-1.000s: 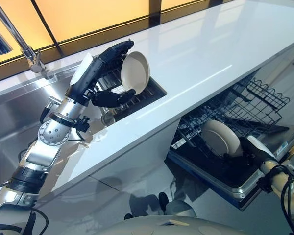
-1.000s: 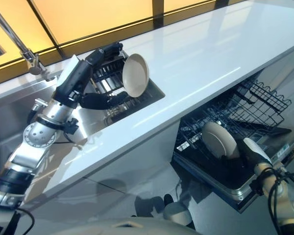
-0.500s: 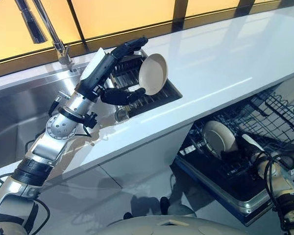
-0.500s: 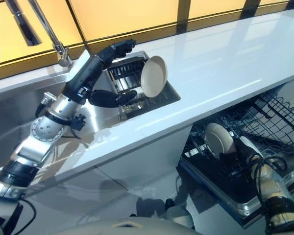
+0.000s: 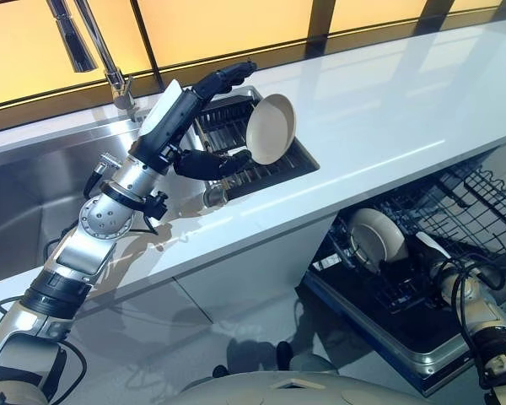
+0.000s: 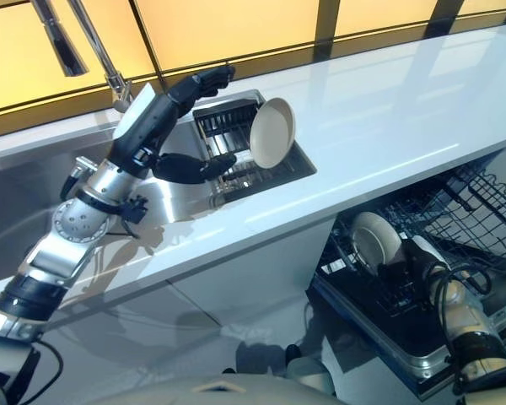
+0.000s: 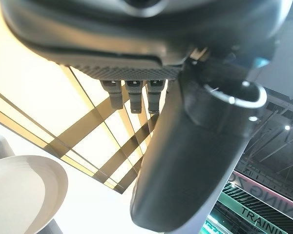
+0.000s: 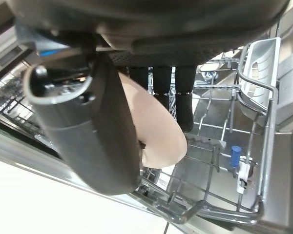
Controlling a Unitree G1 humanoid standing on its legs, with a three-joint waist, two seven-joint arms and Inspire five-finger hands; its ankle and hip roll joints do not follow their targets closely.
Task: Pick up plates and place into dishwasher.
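A cream plate [image 5: 270, 128] stands on edge in the sink's drying rack [image 5: 228, 118]. My left hand [image 5: 181, 114] reaches at it, fingers straight above its top rim and thumb [image 5: 215, 164] stretched toward its lower rim, with small gaps at both. The plate [image 7: 19, 190] also appears past that hand's straight fingers in the left wrist view. A second cream plate [image 5: 376, 238] stands upright in the dishwasher's lower rack [image 5: 388, 291]. My right hand [image 5: 426, 253] pinches this plate [image 8: 158, 129], thumb in front and fingers [image 8: 183, 100] behind.
A steel sink [image 5: 34, 198] with a tall tap [image 5: 97, 46] lies left of the white counter [image 5: 388, 101]. The open dishwasher door [image 5: 379, 337] juts out low at the right. A wire upper basket [image 5: 481, 198] and a grey cutlery holder [image 8: 259, 66] are nearby.
The whole picture has shifted, so the camera moved. My left hand's fingers stand slightly farther from the plate's rim than before. The right hand stays on its plate in the rack.
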